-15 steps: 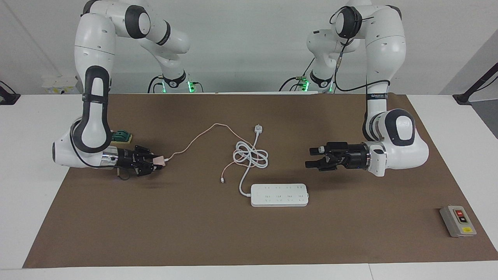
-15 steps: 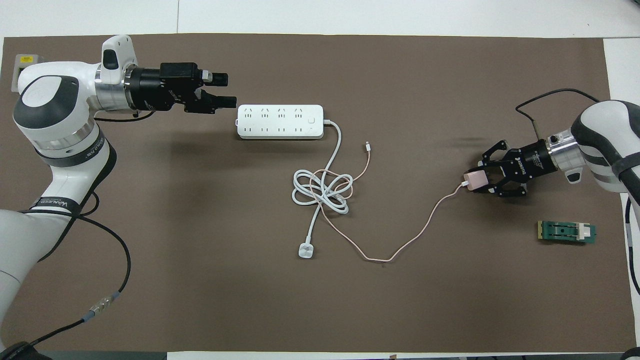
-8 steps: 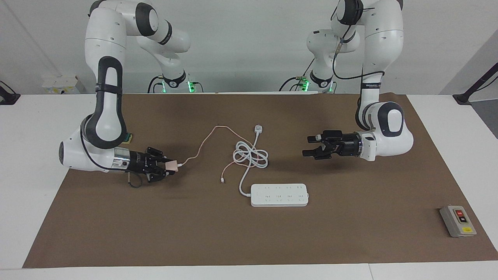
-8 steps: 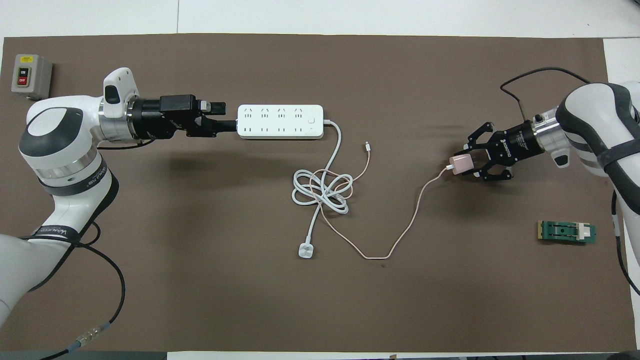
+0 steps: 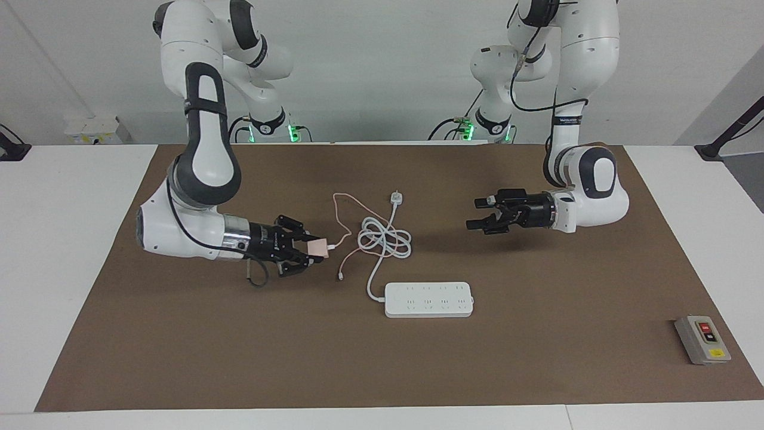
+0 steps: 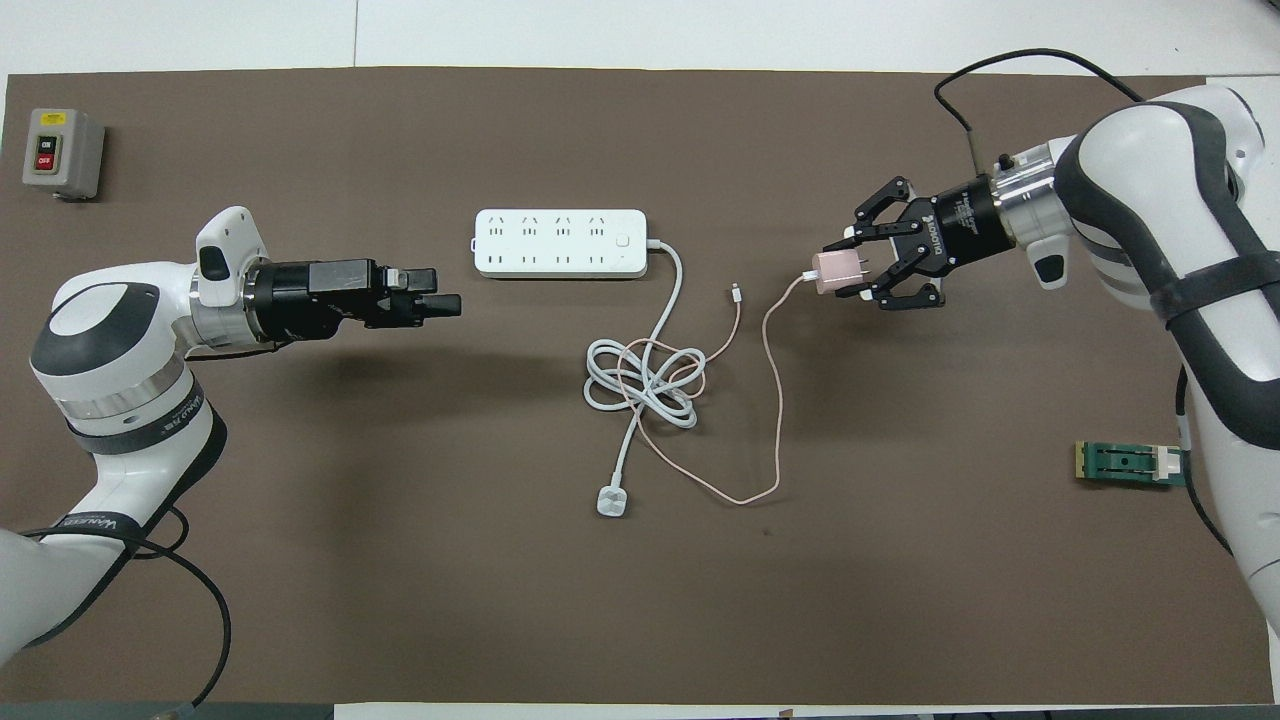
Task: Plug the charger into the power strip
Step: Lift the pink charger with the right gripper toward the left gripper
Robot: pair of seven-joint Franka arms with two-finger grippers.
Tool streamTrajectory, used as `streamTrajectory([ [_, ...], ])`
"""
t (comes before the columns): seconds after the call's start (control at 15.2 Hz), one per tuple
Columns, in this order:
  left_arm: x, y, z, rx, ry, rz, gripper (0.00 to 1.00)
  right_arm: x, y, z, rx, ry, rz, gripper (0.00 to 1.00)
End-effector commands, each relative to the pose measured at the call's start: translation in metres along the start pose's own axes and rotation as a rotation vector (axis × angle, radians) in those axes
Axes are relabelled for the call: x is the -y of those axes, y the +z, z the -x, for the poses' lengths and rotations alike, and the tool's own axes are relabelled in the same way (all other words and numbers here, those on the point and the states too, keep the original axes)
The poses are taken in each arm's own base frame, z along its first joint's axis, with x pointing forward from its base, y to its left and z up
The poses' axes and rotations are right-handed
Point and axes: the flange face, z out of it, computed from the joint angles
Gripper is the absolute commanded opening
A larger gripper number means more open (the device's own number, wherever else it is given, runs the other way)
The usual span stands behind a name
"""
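Jaws round charger (image 5: 318, 247), "ON/OFF" box (image 6: 62, 152)

My right arm hides the green part (image 6: 1130, 465) in the facing view. The charger's (image 5: 317, 246) prongs are too small to make out in either view. Markings on the power strip's (image 6: 560, 243) sockets are unreadable. The overhead view cuts off both arms' bases; the facing view crops my left arm's upper joint.
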Motion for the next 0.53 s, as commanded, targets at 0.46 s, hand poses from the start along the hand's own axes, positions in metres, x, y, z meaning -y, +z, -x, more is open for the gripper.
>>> streamTrajectory([
  [0.46, -0.012, 0.018, -0.007, -0.062, -0.005, 0.023, 0.93, 0.013, 0.11, 0.127, 0.052, 0.089, -0.118, 0.0],
])
